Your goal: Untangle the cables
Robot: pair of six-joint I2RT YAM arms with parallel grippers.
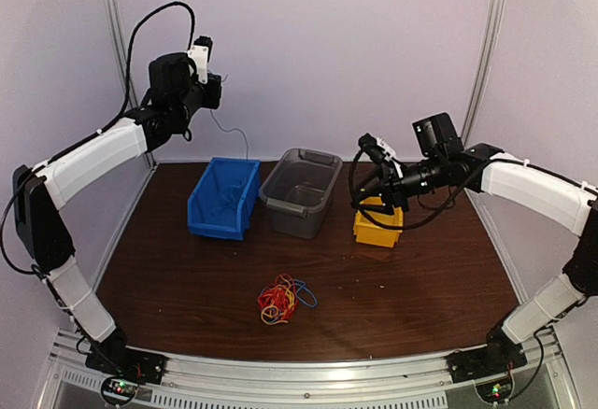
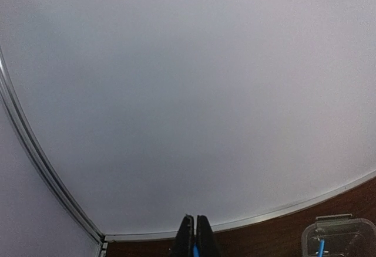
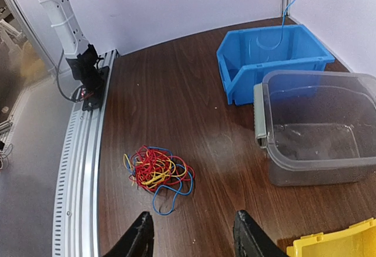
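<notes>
Top external view: a dark brown wooden bench (image 1: 420,288) sits between pale lilac walls (image 1: 355,54). A slotted metal rail (image 1: 308,373) runs along its near edge, where both arm bases are bolted. At far left the left arm rises high toward the back-left corner. The left pincer (image 2: 194,236) is pressed closed on a blue cable (image 3: 284,10), and the left wrist view shows a sliver of blue between the tips. That cable hangs down to the blue bin (image 1: 222,199), which stands at the back left of the bench. Just beside it to the right is a clear grey bin (image 1: 299,194), the two nearly touching.

In front of them, near the middle of the bench and well apart from every bin, lie the cables (image 1: 280,299), a loose tangle of red, yellow and blue. Open wood lies all around the tangle, out to the rail and both side walls. Farther right, the yellow bin (image 1: 378,227) sits close to the grey one. The right pincer (image 3: 194,236) hovers above it, fingers spread apart and gripping nothing.
</notes>
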